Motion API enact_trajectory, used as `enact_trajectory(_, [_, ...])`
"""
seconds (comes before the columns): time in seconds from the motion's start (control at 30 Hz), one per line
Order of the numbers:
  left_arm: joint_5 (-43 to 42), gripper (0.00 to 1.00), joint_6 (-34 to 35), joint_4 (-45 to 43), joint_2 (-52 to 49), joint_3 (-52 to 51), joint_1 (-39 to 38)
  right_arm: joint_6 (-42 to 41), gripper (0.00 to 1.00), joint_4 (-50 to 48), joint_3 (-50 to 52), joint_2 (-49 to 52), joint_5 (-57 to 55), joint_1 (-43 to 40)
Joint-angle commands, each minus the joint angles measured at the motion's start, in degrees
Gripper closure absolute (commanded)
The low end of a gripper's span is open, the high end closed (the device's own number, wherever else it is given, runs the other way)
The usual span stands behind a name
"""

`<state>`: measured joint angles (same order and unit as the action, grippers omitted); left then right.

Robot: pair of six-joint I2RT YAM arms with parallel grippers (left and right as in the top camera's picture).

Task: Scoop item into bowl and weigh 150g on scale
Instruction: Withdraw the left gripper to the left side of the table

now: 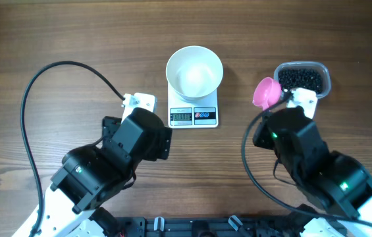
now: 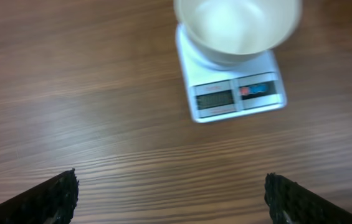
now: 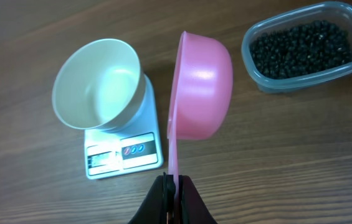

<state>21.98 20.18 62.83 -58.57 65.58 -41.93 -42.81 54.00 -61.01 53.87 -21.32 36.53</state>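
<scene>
Brown wood-grain worktop [image 1: 74, 33]. The scale [image 1: 193, 116] sits about mid-worktop, and a clear tub [image 1: 328, 79] of black beans [image 1: 301, 78] sits off to its right, well apart.

Robotics lab bench: wood-grain table [image 1: 41, 33], two cabled arms [image 1: 106, 161] (plus kitchen scale [image 1: 193, 116]).

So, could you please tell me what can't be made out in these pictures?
- scale display reading: too small overhead, blurred in left wrist view, glare-washed in right wrist view.
- pink scoop inside: edge-on in right wrist view, too small overhead.
- bowl far rim: cut off by left wrist view's top edge.
- tub near corner: behind the scoop overhead.
</scene>
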Motion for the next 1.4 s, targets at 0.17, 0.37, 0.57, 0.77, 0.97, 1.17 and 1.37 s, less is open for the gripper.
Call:
enact_trajectory(0.17, [20.1,0.0,-0.3,3.1,-0.5,0.0,0.3,0.6,0.96,-0.5,-1.0,5.8,5.0,-0.2])
enact_trajectory(0.37, [29.3,0.0,-0.3,1.1,-0.8,0.0,1.2,-0.8,0.96,-0.6,-1.0,5.9,3.0,-0.3])
enact_trajectory(0.57, [25.4,0.0,-0.5,-2.2,-1.0,0.0,7.4,1.1,0.96,-6.3,-1.0,7.2,1.6,-2.8])
enact_trajectory(0.77, [13.5,0.0,-0.5,-7.3,-1.1,0.0,16.0,8.2,0.96,-10.3,-1.0,8.9,2.3,-10.8])
enact_trajectory(0.97, [9.7,0.0,-0.2,-10.0,-2.8,0.0,22.5,18.8,0.96,-12.6,-1.0,10.6,8.5,-15.6])
enact_trajectory(1.17, [0.9,0.0,1.8,-12.4,-5.2,0.0,23.4,19.2,0.96,-12.3,-1.0,10.1,16.5,-15.6])
enact_trajectory(1.37, [-23.6,0.0,-22.5,-13.4,-5.9,0.1,23.8,23.2,0.96,-12.9,-1.0,10.1,16.5,-15.6])
